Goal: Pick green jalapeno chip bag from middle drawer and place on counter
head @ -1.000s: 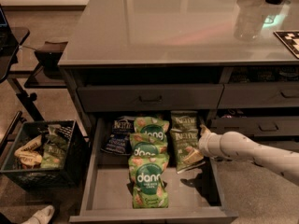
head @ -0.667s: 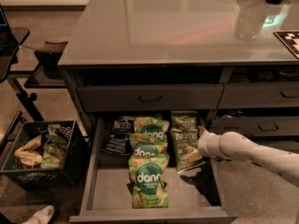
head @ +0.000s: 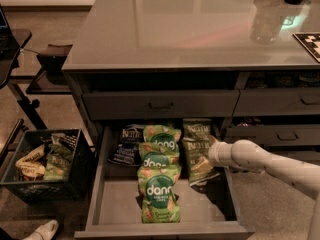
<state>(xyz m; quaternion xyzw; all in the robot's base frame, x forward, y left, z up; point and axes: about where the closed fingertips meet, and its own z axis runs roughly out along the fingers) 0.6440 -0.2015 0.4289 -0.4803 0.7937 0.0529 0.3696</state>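
Grey and shiny, the bench (head: 190, 29) fills the top of the view. Under it the middle drawer (head: 120, 204) is pulled open. Three bright green dang bags (head: 160, 199) lie in a row down its middle. A dark blue bag (head: 127, 144) lies at the back left. On the right side lie two olive-green Kettle bags, one behind the other. The front one is the jalapeno bag (head: 199, 159), and it rests on the drawer floor. A white arm (head: 260, 159) comes in from the right, low over the drawer. Its jaws are at the right edge of that bag, and they are open. A black crate (head: 45, 191) with more bags sits on the floor to the left.
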